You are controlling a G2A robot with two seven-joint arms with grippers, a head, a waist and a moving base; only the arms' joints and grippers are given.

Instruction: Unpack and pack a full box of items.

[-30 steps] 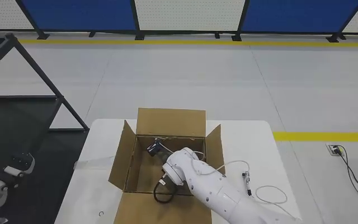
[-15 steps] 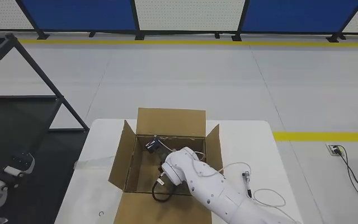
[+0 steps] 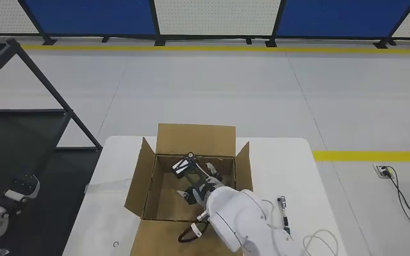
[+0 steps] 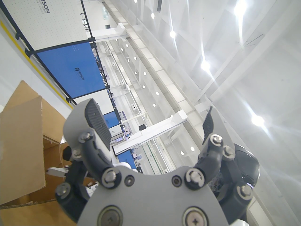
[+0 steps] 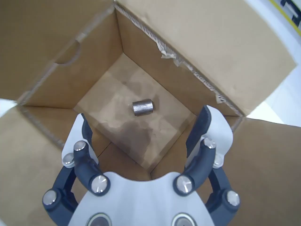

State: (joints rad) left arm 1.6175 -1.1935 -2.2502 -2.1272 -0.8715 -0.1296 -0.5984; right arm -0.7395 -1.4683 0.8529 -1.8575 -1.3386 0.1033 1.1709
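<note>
Both your claws stand spread and empty: right gripper (image 5: 144, 117) points down into the box (image 5: 188, 36) over the metal cylinder (image 5: 142, 107) (mid-floor), left gripper (image 4: 150, 106) points up toward the ceiling (image 4: 235, 59).

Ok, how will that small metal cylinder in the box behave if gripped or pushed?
Lying on its side on the box floor, the metal cylinder would probably roll if nudged. It looks like steel: likely rigid and heavy for its size. Smooth sides might slip when gripped.
</note>
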